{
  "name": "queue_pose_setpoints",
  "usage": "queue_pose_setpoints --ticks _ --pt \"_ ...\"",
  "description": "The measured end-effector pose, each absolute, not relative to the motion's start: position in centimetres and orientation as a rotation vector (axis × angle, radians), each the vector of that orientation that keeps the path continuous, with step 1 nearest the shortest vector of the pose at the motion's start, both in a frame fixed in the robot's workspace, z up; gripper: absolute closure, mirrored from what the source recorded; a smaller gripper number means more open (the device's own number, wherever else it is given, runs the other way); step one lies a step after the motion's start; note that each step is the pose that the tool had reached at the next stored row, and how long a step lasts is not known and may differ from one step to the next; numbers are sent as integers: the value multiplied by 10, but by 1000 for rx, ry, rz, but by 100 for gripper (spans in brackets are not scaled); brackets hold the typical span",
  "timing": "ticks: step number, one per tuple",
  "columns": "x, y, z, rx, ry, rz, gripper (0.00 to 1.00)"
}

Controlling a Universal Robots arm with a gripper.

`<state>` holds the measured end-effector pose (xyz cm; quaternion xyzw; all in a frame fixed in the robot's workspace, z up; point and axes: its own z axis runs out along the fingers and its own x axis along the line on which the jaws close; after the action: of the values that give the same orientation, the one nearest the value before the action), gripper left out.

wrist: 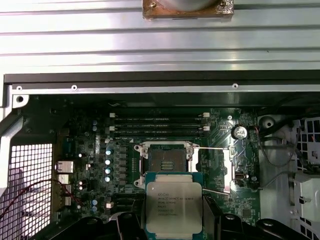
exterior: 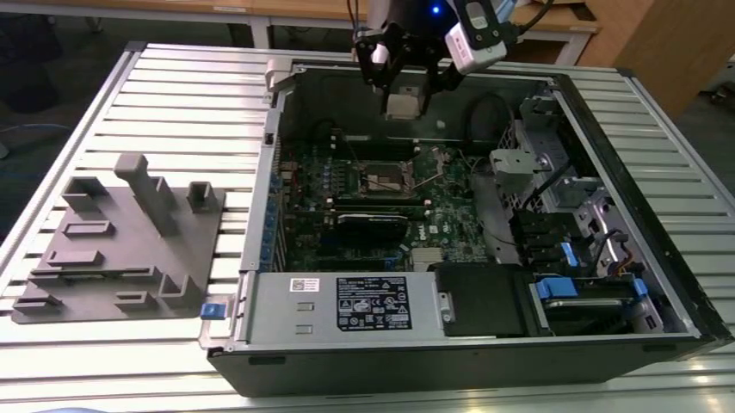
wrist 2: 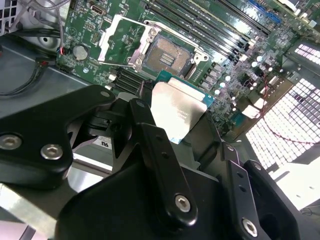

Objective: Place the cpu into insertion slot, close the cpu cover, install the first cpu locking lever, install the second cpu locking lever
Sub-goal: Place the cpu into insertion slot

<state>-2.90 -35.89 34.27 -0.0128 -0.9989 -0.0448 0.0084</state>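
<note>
The cpu [wrist: 173, 205] is a small flat square chip with a dull silver face and a green edge. The pincer [wrist: 173, 225] grips it up in the air, not yet in the slot [wrist: 162, 162]. The slot is a small black square with a silver rim on the green board [wrist: 85, 125], and the cover [wrist: 229, 172], a thin silver frame, is swung open just beside it.

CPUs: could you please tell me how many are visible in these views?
1. The cpu sits in the gripper, above the board near the insertion slot, which is empty. Others could be hidden elsewhere in the case.
</note>
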Motion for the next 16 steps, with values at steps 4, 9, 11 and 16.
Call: queue_pose_setpoints --ticks 4,9,11,16 --pt "-29 -359 343 -40 -3121 -140 46" --pt "-29 -359 338 -40 -3121 -140 46" --pt "-29 -359 337 -40 -3121 -140 46" --pt "-29 -359 336 -40 -3121 -140 46"
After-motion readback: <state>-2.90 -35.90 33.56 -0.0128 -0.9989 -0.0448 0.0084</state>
